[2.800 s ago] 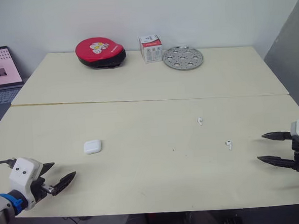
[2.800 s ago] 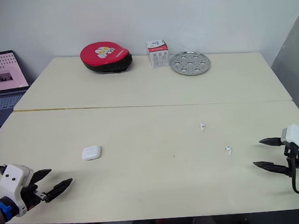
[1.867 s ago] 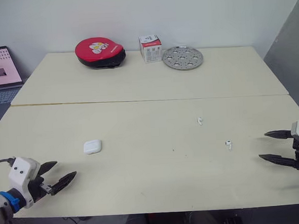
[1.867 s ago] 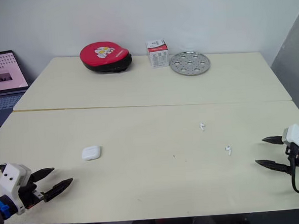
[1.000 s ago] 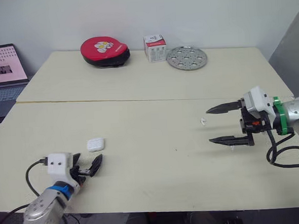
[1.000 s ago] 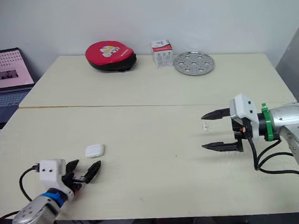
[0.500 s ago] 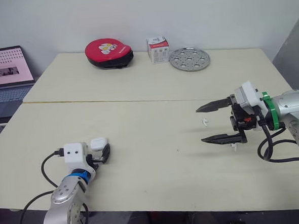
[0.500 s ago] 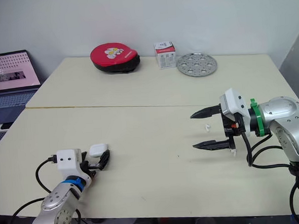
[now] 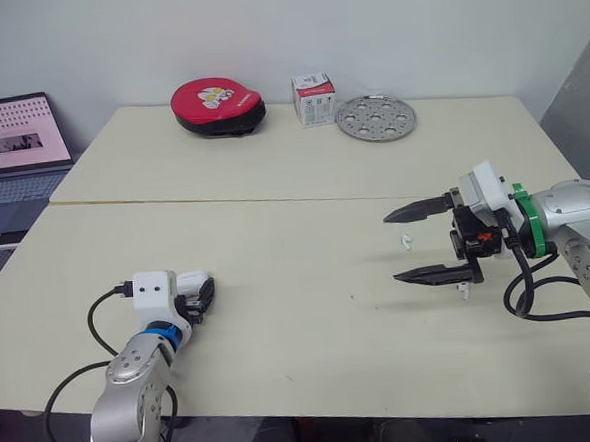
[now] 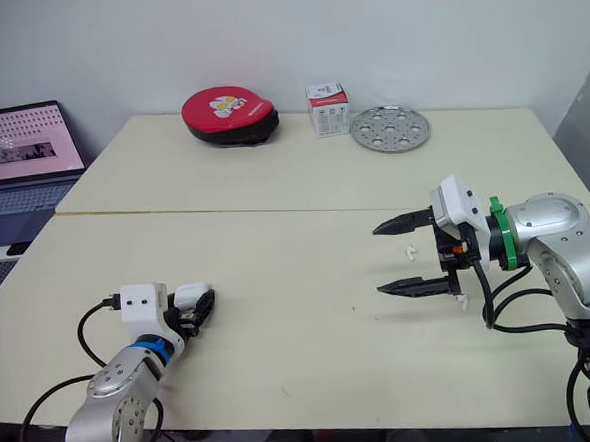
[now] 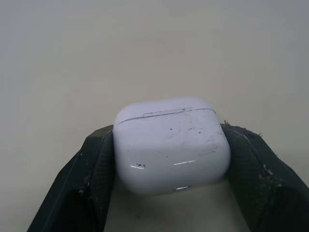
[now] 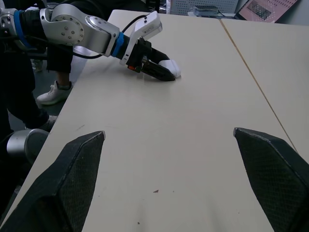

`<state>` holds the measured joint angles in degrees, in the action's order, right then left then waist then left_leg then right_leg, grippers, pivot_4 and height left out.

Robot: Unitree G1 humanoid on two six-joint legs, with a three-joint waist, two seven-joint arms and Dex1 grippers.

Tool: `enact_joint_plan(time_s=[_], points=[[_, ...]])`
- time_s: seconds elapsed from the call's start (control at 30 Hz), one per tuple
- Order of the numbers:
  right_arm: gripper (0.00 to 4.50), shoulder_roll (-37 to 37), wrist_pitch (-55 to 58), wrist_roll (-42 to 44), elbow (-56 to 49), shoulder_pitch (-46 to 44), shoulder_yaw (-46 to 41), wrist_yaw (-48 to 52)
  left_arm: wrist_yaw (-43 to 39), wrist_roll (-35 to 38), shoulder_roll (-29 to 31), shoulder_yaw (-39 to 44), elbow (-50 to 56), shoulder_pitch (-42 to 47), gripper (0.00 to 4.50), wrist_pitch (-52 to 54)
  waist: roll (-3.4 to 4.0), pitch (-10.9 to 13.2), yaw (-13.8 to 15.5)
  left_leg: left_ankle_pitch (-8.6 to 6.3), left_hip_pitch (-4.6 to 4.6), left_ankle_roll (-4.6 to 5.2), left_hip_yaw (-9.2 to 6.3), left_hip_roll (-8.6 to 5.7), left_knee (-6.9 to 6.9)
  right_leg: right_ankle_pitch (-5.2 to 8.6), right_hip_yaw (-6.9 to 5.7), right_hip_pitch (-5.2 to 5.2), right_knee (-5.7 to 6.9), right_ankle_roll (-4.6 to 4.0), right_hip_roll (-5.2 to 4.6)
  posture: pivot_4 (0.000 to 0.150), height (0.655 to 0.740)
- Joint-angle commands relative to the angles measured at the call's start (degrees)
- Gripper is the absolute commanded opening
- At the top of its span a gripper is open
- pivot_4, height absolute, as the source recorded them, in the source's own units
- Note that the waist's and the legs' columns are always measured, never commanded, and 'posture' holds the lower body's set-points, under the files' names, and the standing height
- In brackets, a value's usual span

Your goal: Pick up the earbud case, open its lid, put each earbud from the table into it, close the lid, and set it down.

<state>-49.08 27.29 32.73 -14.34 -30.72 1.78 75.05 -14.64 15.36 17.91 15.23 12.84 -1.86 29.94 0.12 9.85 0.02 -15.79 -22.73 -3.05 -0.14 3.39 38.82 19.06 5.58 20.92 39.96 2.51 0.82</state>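
Open tabletop (image 9: 301, 316) between left hand (image 9: 204, 290), right hand (image 9: 391, 247); earbuds (image 9: 405, 241) near latter (pouch (image 9: 217, 104), box (image 9: 313, 99), plate (image 9: 375, 117) far back).

It looks like a robotics lab: bare white wall (image 9: 413, 23), two plain pale tables (image 9: 276, 242) pushed together, an open laptop (image 9: 17, 138) off to the left.

The two head cameras sat side by side, high up at the 6 o'clock edge of the surface (image 9: 313, 350). They looked forward and down and saw nearly the same whole scene. The left wrist camera sat very near, right behind the left claw (image 9: 203, 290) at 8 o'clock, looking at the earbud case (image 11: 171, 145). The right wrist camera rode behind the right claw (image 9: 391, 247) at 3 o'clock and faced 9 o'clock, far across the surface. It shared the left claw and earbud case with the head views.
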Motion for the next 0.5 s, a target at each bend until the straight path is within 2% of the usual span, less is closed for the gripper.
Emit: enact_joint_plan(time_s=[0.03, 0.17, 0.27, 0.5], points=[[4.5, -0.9, 0.5, 0.9, -2.3, -0.2, -2.2, -0.7, -4.2, 0.5, 1.5, -2.9, -1.4, -2.6, 2.93, 1.3, -0.01, 0.0, -0.1, 0.0, 0.0, 0.0, 0.01, 0.0, 0.0, 0.0, 0.01, 0.0, -0.01, 0.0, 0.0, 0.15, 0.74], [4.5, -2.2, 3.7, 1.9, -4.7, 3.3, -4.5, -3.5, -17.1, 1.0, 6.4, -9.5, 2.6, -4.8, 2.93, -6.8, -0.03, 0.0, 0.0, 0.0, -0.13, 0.0, 0.09, 0.02, -0.03, 0.0, 0.07, 0.14, -0.11, 0.0, 0.0, 0.15, 0.74], [4.5, -2.7, 12.7, 6.6, -8.8, 7.8, -6.8, -8.5, -25.0, 0.5, 7.5, -16.7, 4.0, -4.1, 2.93, -13.6, -0.04, 0.0, 0.4, 0.0, -0.24, 0.0, 0.08, 0.04, -0.07, 0.0, 0.03, 0.13, -0.33, 0.0, -0.16, 0.15, 0.74], [4.5, 0.1, 35.5, 19.4, -16.9, 11.2, -7.1, -24.4, -33.1, -4.8, 5.0, -29.2, 0.4, 1.0, 2.93, -30.1, -0.34, 0.2, -0.5, -0.01, -0.27, 0.01, 0.15, 0.1, -0.04, -0.14, 0.15, 0.17, -0.41, 0.02, 0.1, 0.15, 0.74]])
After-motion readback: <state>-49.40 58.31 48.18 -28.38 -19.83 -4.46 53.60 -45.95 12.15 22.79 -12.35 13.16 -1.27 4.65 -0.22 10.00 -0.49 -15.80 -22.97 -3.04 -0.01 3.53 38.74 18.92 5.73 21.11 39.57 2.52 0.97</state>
